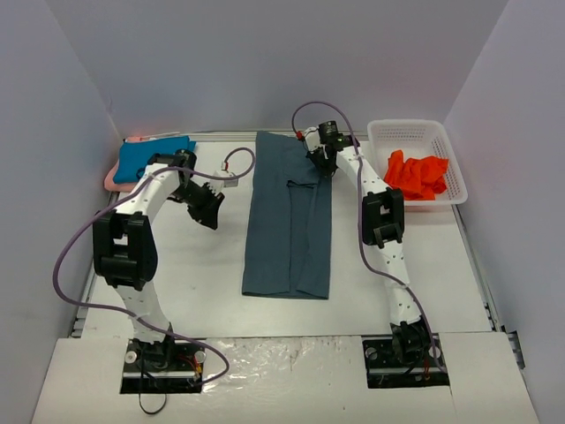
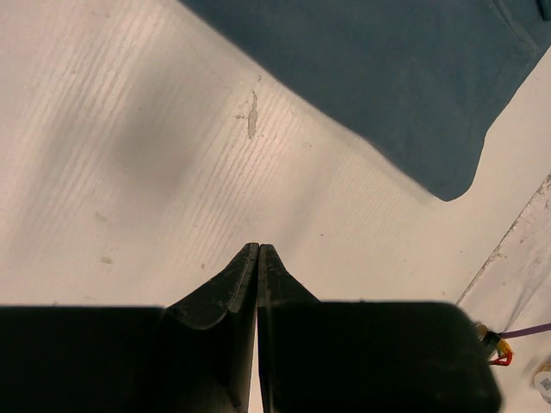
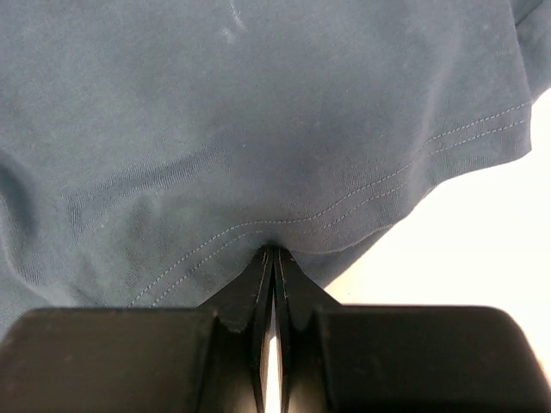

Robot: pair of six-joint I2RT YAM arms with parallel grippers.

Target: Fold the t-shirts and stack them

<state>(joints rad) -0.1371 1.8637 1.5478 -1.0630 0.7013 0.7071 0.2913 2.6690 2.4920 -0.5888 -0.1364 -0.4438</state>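
Note:
A dark slate blue-grey t-shirt (image 1: pixel 287 216) lies as a long narrow strip down the middle of the table, its sides turned in. My right gripper (image 1: pixel 320 162) is shut on the shirt's stitched hem at the upper right; in the right wrist view the fingertips (image 3: pixel 274 251) pinch the edge of the cloth (image 3: pixel 258 112). My left gripper (image 1: pixel 210 210) hovers left of the shirt, shut and empty (image 2: pixel 258 247), with a corner of the slate shirt (image 2: pixel 387 77) beyond it. A teal-blue shirt (image 1: pixel 150 157) rests on a pale pink one (image 1: pixel 113 179) at the far left. An orange-red shirt (image 1: pixel 415 175) is crumpled in the basket.
A white lattice basket (image 1: pixel 406 126) stands at the back right. Grey walls close in the white table (image 1: pixel 203 265) on three sides. Purple cables loop beside both arms.

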